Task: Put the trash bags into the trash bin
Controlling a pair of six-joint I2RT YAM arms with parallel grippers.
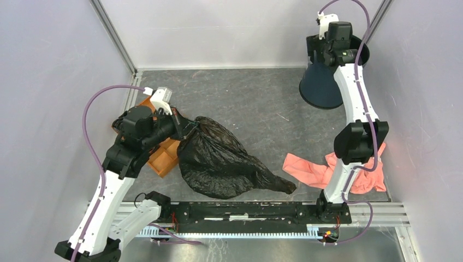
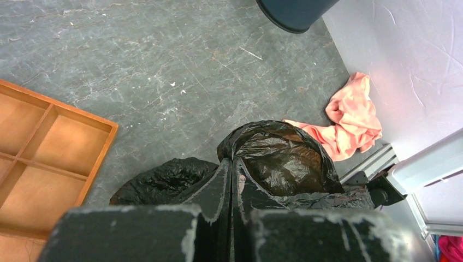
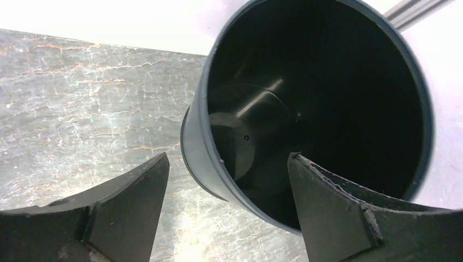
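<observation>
Your left jaws are pinching the bag (image 1: 224, 161) at its edge; it is sprawling on the tabletop (image 1: 262, 103), well apart from the bin (image 1: 321, 87) far right, at whose rim your right jaws are hanging spread. Film is looking light, limp, slippery; grip bunched folds.

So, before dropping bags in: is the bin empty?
Empty, it seems: right wrist view shows bare black floor inside the trash bin.

Bright, even, soft light from above leaves faint shadows on the table (image 1: 256, 103) and small glints on the bag (image 1: 224, 158), while in the right wrist view the top edge blows out white, the bin (image 3: 196, 147) is near black inside, and glare washes the table at lower centre.
</observation>
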